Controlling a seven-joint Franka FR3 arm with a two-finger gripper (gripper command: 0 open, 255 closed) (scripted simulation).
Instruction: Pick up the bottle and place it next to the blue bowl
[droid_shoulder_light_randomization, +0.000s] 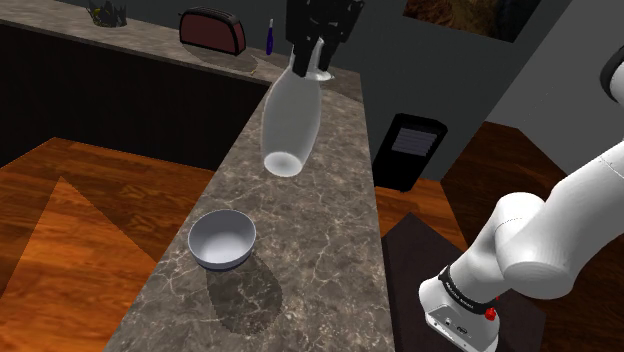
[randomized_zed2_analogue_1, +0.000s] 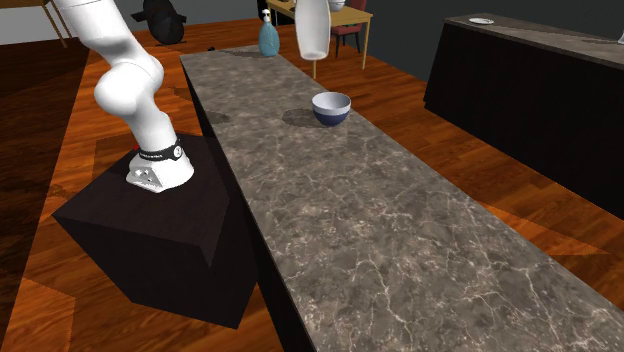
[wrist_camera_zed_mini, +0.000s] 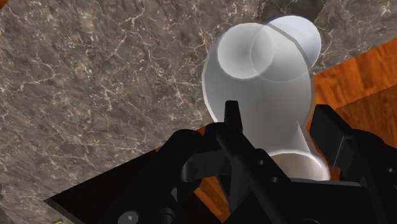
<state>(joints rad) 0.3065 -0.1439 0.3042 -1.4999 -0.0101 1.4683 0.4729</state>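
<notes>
And the gripper (droid_shoulder_light_randomization: 312, 62) was clamped on the bottle (droid_shoulder_light_randomization: 290, 125), black fingers pinching its neck, a solid hold. The pale, see-through bottle hung base-down in the air above the marble counter (droid_shoulder_light_randomization: 330, 230), touching nothing beneath it. The bowl (droid_shoulder_light_randomization: 222, 240), blue outside and white inside, sat on the counter nearer the shoulder camera, apart from the bottle. In the wrist view the fingers (wrist_camera_zed_mini: 232, 121) hugged the neck, with the counter below. A dark red toaster (droid_shoulder_light_randomization: 212, 30) stood on the far counter (droid_shoulder_light_randomization: 140, 38).
</notes>
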